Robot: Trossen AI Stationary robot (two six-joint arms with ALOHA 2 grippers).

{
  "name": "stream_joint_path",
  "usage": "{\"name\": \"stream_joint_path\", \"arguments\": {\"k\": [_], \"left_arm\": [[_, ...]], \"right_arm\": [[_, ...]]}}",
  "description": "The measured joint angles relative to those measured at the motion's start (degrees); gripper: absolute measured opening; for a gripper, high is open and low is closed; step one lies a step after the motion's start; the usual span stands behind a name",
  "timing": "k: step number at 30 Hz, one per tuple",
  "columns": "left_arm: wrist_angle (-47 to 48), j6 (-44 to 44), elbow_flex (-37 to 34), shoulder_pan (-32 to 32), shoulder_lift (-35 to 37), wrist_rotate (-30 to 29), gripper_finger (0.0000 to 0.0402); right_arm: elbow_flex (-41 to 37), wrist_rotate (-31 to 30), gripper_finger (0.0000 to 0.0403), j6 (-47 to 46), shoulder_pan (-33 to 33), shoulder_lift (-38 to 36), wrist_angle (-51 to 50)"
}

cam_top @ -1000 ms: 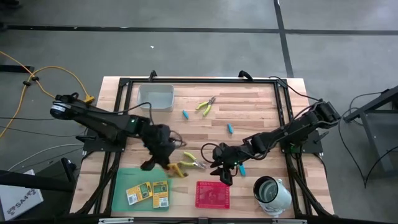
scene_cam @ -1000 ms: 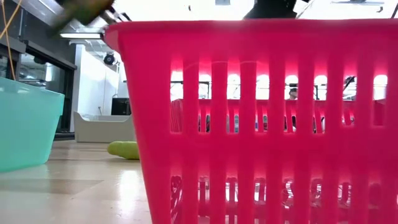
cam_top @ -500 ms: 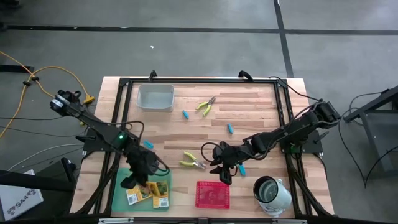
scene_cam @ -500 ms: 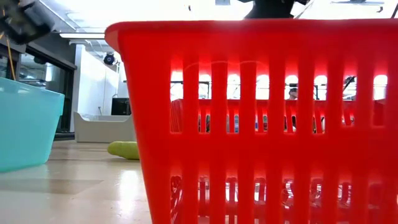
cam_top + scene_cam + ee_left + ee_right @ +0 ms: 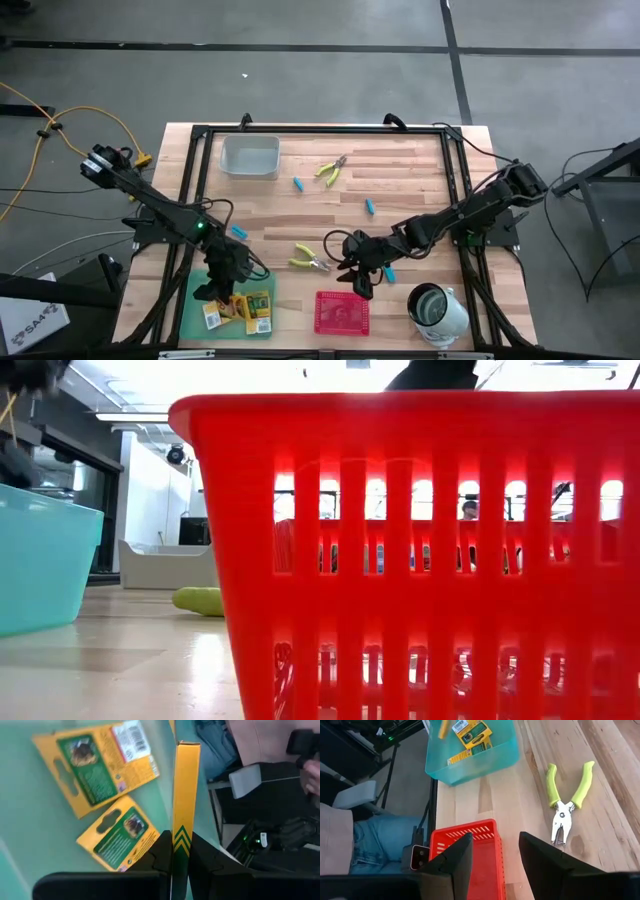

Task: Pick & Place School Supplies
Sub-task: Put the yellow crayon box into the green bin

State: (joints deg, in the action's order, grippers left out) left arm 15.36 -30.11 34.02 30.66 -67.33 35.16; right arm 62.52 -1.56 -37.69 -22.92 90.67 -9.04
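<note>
My left gripper (image 5: 226, 286) is over the green tray (image 5: 196, 300), shut on one yellow-orange crayon box (image 5: 186, 795). Two more crayon boxes (image 5: 97, 765) (image 5: 122, 840) lie flat on the tray floor. My right gripper (image 5: 358, 277) hovers open just beyond the red tray's far rim (image 5: 470, 832) and touches nothing. One pair of yellow-green-handled pliers (image 5: 311, 260) lies on the table left of it, another (image 5: 332, 170) farther back. Light-blue pieces lie on the table at spots (image 5: 297, 184), (image 5: 369, 206), (image 5: 238, 232), (image 5: 389, 270). My left gripper pinches the crayon box between its two fingers, one on each broad face, near one end (image 5: 181, 840). The fingers come from above, pointing down into the green tray. The box is seen edge-on and reaches forward past the fingertips; whether its far end touches the tray cannot be told.
A clear tray (image 5: 250, 156) sits at the far left of the table, and a white-and-metal cup (image 5: 436, 308) at the near right. In the low view the red tray (image 5: 400, 560) fills most of the picture. A seated person's legs (image 5: 215, 745) show beyond the near table edge.
My left gripper has carried the crayon box from beside the nearer pliers toward the table's near left, over the green tray, and then dipped slightly toward the boxes lying there. It has stayed shut on the box.
</note>
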Motion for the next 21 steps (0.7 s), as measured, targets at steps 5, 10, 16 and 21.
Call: {"name": "stream_joint_path", "arguments": {"k": [5, 10, 16, 21], "left_arm": [[-4.54, -5.88, -5.61, -1.88, 0.0, 1.23, 0.0025], [-5.4, -9.79, -7.83, -2.91, 0.0, 2.05, 0.0025], [-5.8, -11.8, -7.95, -2.15, 0.0, 2.35, 0.0033], [-6.02, -14.52, -7.95, -0.49, 0.0, 2.18, 0.0045]], "right_arm": [[0.0, 0.02, 0.0153, -0.11, -0.35, 0.02, 0.49], [0.0, 0.02, 0.0153, -0.18, -0.35, 0.02, 0.7], [0.0, 0.0, 0.0153, -0.15, -0.35, 0.02, 0.73], [0.0, 0.02, 0.0153, -0.09, -0.35, 0.02, 0.71]]}}
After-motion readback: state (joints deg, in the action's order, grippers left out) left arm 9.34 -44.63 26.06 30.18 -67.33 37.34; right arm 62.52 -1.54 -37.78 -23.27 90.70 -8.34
